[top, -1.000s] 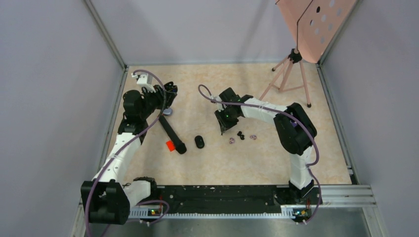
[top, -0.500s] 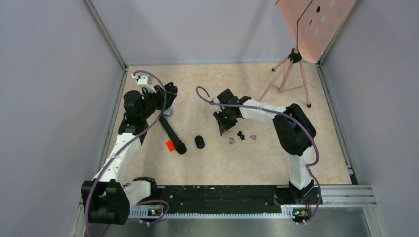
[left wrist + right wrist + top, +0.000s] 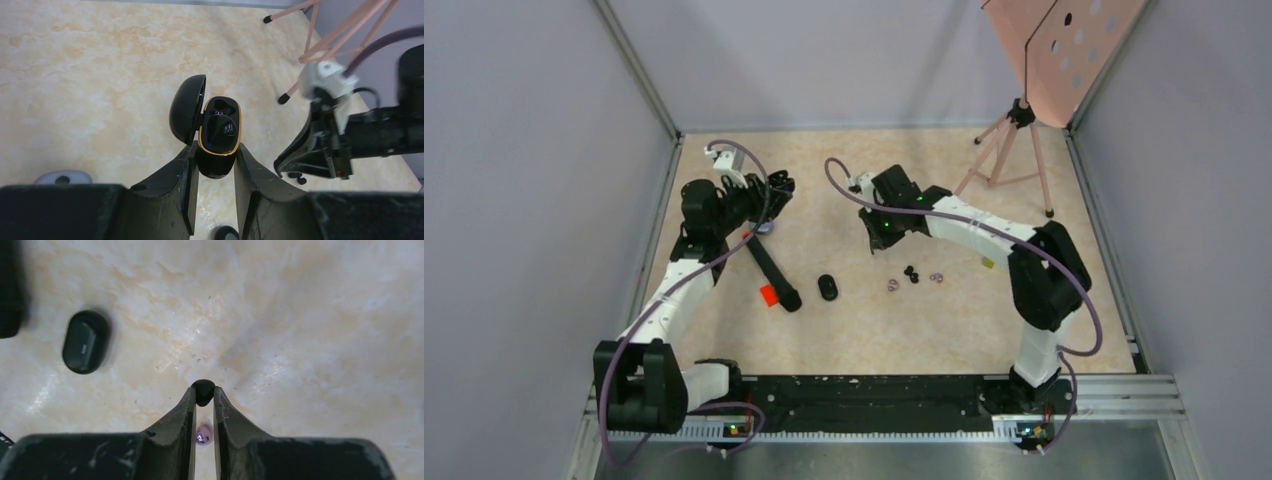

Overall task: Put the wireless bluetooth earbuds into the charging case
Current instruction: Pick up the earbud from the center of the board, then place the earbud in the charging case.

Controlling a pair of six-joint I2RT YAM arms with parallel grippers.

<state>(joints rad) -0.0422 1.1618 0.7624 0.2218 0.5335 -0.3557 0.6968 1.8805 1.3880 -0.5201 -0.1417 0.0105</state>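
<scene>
My left gripper (image 3: 215, 162) is shut on the lower end of a black charging case (image 3: 218, 131) with a gold rim. The case is held above the table with its lid swung open to the left. In the top view this gripper (image 3: 771, 193) is at the back left. My right gripper (image 3: 203, 396) is shut on a black earbud (image 3: 203, 386) pinched at its fingertips, and it hangs over the middle of the table (image 3: 879, 232). A purple earbud (image 3: 203, 435) lies on the table below the fingers. More earbuds, purple (image 3: 892, 286) (image 3: 936, 277) and black (image 3: 911, 273), lie nearby.
A second, closed black case (image 3: 827, 287) lies on the table. A long black marker (image 3: 772, 268) with a red piece (image 3: 768, 295) lies left of it. A pink tripod (image 3: 1009, 150) stands at the back right, and a small grey object (image 3: 764, 227) sits under the left arm.
The right gripper has closed on the black earbud and drawn back from the loose earbuds, its elbow swinging right. The left gripper has shifted slightly right with the case.
</scene>
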